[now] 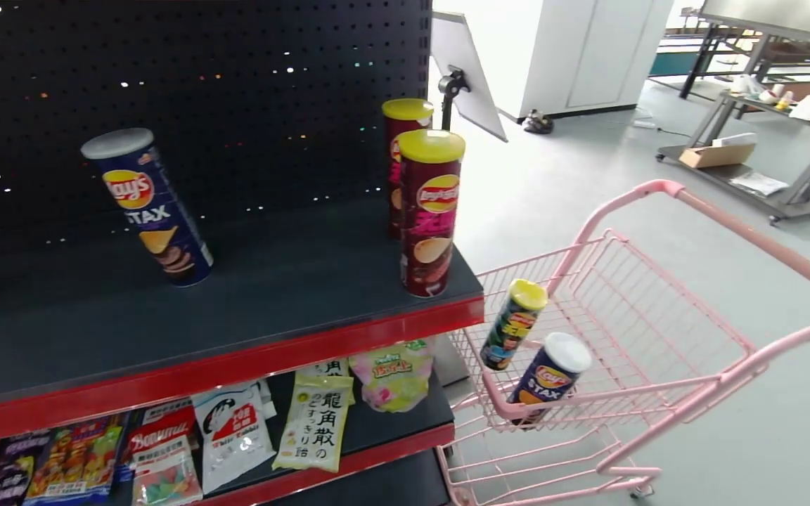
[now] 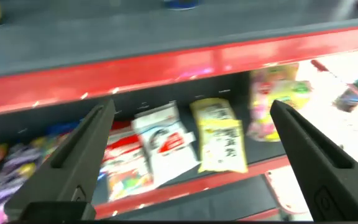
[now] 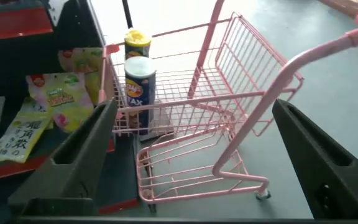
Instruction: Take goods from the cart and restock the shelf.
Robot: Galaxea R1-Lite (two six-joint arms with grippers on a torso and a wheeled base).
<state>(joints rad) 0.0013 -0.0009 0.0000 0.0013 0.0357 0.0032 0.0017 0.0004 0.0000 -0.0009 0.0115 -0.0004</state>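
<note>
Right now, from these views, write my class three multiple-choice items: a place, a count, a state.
1. Where on the shelf is the blue can? A left of the maroon cans B right of them C between them
2. How many cans are in the cart? A one B two C four
3. The left gripper is: A open, empty B shut on a can C shut on a bag
Key: 1 A, it stands toward the left end; 2 B, a yellow-lidded can and a white-lidded can; 3 A, jaws apart, nothing between.
</note>
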